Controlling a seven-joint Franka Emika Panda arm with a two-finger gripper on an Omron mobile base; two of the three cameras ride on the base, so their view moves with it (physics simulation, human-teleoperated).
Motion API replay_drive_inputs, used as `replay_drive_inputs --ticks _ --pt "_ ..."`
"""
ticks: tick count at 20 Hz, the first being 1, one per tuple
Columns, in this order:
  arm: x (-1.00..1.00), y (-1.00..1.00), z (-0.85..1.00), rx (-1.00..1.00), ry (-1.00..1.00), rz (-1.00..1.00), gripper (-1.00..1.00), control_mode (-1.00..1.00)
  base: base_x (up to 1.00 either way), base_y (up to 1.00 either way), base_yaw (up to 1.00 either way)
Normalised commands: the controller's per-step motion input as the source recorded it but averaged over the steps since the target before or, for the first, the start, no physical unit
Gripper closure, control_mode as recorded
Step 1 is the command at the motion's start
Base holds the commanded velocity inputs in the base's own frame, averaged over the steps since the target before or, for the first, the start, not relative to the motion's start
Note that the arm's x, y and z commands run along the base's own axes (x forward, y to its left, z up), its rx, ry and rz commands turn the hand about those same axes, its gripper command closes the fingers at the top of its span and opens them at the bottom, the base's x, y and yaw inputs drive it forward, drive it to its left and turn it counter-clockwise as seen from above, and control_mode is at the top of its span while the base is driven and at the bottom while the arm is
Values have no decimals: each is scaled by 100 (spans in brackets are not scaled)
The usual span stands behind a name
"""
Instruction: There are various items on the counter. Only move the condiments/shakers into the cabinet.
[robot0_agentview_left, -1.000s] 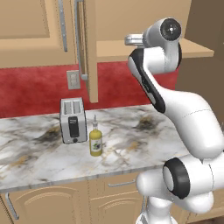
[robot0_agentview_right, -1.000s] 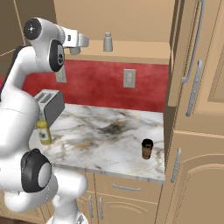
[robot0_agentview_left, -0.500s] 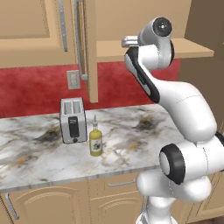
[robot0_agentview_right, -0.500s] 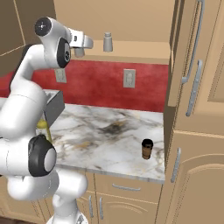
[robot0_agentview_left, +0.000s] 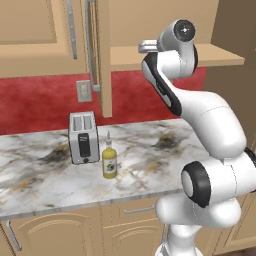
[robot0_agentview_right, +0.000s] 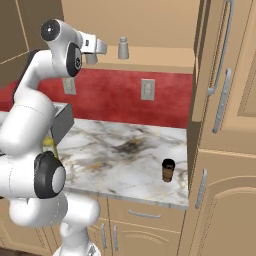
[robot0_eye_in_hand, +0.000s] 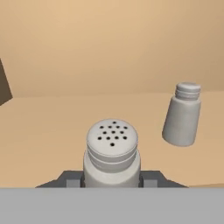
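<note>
I see the tool (robot0_eye_in_hand: 112, 177) gripping one grey shaker (robot0_eye_in_hand: 112, 151) above the cabinet shelf (robot0_eye_in_hand: 43, 131). A second shaker (robot0_eye_in_hand: 182, 116) stands at two o'clock from it, apart. I can read no label on either.

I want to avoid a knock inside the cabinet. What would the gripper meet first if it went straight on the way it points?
Probably the cabinet's back wall. The gripper, shut on a shaker, faces it, and the other shaker on the shelf stands off to one side, though depth is unclear.

No text, label, brand, number or sign can be read anywhere.
</note>
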Motion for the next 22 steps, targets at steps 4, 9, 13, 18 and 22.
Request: replay_drive_inputs --ticks 4,9,13,18,22 --pt "80 0 0 0 0 -1 100 -100 0 0 0" --pt "97 0 0 0 1 0 100 -100 0 0 0" --pt "76 0 -18 0 2 0 100 -100 0 0 0" --pt "36 0 -56 -2 8 0 100 -100 0 0 0" --pt "16 0 -34 -4 4 0 -100 -100 0 0 0"
